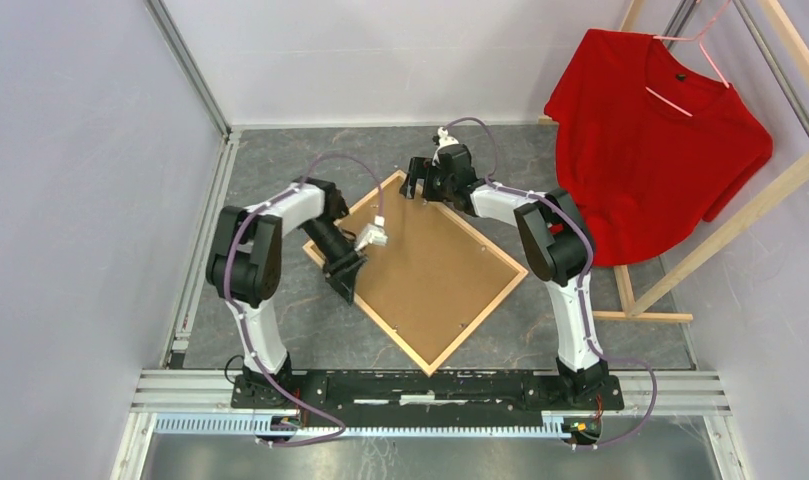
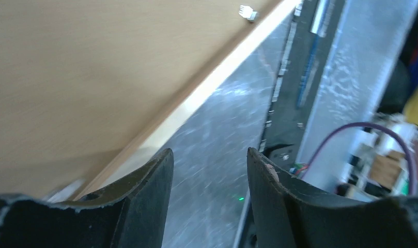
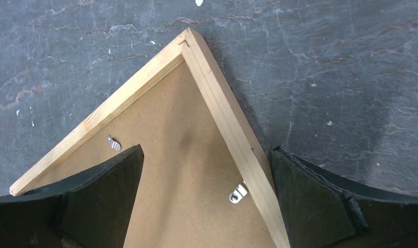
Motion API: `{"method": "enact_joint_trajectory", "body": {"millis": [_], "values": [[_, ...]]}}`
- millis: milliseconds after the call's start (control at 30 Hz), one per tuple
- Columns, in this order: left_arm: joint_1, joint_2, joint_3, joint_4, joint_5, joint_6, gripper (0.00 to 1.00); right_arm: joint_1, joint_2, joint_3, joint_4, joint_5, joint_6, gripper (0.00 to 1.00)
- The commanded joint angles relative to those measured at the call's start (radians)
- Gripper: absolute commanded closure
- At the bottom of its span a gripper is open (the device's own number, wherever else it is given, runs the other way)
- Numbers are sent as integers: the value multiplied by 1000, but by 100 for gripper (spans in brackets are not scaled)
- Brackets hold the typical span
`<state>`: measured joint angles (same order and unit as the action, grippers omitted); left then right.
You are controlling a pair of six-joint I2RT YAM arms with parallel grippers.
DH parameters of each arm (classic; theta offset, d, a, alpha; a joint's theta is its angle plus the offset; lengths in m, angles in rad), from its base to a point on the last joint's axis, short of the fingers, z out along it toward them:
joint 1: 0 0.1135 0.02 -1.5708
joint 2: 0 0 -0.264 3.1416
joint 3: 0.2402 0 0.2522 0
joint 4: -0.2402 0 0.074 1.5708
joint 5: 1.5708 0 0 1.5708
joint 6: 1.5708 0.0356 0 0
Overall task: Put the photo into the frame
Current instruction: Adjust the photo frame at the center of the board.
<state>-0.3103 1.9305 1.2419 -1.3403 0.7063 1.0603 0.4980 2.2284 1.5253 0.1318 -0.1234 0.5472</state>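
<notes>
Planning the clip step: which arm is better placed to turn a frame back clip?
Right, likely. The right gripper hangs open over the frame's far corner, a metal clip between its fingers. The left gripper is open over table beside the frame's edge, a clip close by its left finger.

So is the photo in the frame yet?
Can't tell. The frame lies face down with its brown back on, and no photo shows anywhere. Nothing is in hand: the left gripper sits open by one edge, the right gripper open over the far corner. Left, maybe: turning the clips.
</notes>
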Motion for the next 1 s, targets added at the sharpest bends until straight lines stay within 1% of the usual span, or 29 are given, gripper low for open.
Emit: {"method": "enact_joint_trajectory", "body": {"millis": [0,100,167,233,300,433,567,733,833,967], "values": [[158,-44,233,20,-52,38,40,-6,-67,3,-40,-30,-12,2],[277,60,441,165,-26,-195,43,-6,-51,11,-30,-66,5,2],[336,162,582,211,-10,-321,47,-2,-38,8,-13,-102,19,2],[375,253,685,212,31,-380,48,5,-27,0,4,-133,32,2],[387,311,729,213,49,-393,48,17,-17,-5,21,-167,43,2],[392,358,708,153,98,-320,47,53,-2,-2,49,-229,58,2],[404,358,651,68,147,-223,47,85,1,3,52,-264,58,3],[411,336,534,40,149,-156,53,109,-7,-14,50,-275,49,4],[418,330,486,40,148,-132,60,95,-48,-32,19,-165,27,4],[435,340,460,35,144,-123,69,72,-177,-162,130,-44,70,7]]}}
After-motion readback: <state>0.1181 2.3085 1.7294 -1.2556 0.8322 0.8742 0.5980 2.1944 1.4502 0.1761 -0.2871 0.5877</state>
